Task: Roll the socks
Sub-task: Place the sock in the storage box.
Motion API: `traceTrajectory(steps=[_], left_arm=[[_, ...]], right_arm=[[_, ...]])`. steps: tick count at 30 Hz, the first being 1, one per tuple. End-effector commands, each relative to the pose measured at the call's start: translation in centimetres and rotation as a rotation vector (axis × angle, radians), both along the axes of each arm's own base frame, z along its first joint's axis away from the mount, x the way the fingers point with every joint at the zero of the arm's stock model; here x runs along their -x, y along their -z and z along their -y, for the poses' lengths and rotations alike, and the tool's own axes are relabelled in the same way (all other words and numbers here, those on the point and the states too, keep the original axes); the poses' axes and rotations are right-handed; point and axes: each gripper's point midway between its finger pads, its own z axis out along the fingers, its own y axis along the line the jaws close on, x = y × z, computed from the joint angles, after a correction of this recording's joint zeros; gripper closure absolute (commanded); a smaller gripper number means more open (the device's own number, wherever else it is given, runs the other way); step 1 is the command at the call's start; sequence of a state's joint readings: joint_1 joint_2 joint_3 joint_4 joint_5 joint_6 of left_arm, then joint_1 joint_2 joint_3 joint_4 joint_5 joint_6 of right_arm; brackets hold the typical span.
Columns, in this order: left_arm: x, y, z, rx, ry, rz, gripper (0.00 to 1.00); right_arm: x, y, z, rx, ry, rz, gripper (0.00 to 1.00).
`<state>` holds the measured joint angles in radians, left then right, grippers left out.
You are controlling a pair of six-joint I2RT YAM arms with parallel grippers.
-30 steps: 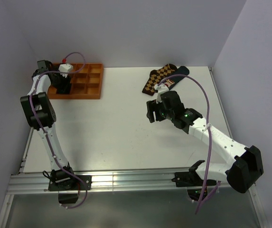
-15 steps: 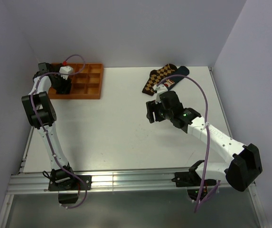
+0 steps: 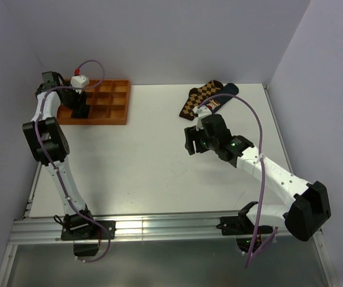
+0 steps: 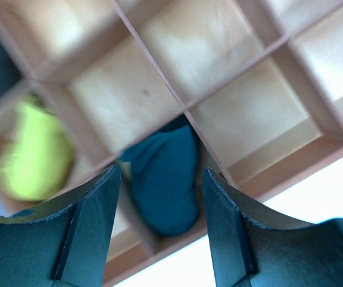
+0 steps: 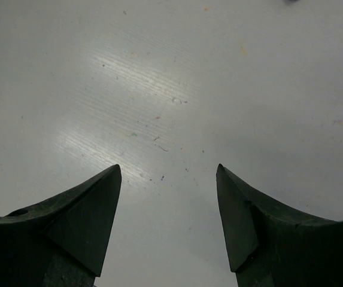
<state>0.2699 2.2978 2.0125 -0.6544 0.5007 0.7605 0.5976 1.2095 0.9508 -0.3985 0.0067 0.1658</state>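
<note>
A rolled dark teal sock bundle (image 4: 166, 182) lies in a near-edge compartment of the wooden tray (image 4: 261, 63). My left gripper (image 4: 160, 170) hangs open just above it, one finger on each side, gripping nothing. From above, the left gripper (image 3: 78, 106) is over the tray (image 3: 116, 110) at the back left. A flat dark teal sock (image 3: 230, 89) with a red and white patch lies at the back right. My right gripper (image 3: 190, 144) is open and empty over bare table, also in its wrist view (image 5: 168, 170).
A yellow-green bundle (image 4: 30, 155) fills the compartment diagonal to the teal one. Brown and black argyle socks (image 3: 197, 98) lie next to the flat teal sock. Grey walls close in the back and both sides of the white table (image 3: 141, 161).
My left arm has drawn slightly up and back over the tray, its wrist now a little further towards the back left. The right arm has barely moved.
</note>
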Motion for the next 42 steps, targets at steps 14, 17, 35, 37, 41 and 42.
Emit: traceTrajectory(steps=[14,17,35,37,41,42], left_arm=[[-2.1,-8.2,-0.9,0.159,-0.256,0.241,0.62],[-1.6,-7.0,-1.1,0.173,-0.316,0.229,0.62],[-3.0,-3.1,-2.3,0.183,-0.396,0.183,0.68],[-2.9,-2.5,-2.2,0.184,-0.394,0.170,0.70],[-2.9,-1.1,-2.6,0.167,-0.410,0.152,0.70],[-2.8,-0.7,-2.6,0.166,-0.411,0.143,0.70]], right_arm=[[-0.6,-3.2,-0.2,-0.049,0.002,0.075,0.28],[-0.6,-3.1,-0.2,-0.049,0.003,0.073,0.28],[-0.5,-2.7,-0.1,-0.047,0.007,0.063,0.28],[-0.5,-2.6,-0.1,-0.044,0.006,0.062,0.28],[-0.5,-2.5,-0.1,-0.043,0.006,0.057,0.29],[-0.5,-2.5,-0.1,-0.043,0.006,0.057,0.29]])
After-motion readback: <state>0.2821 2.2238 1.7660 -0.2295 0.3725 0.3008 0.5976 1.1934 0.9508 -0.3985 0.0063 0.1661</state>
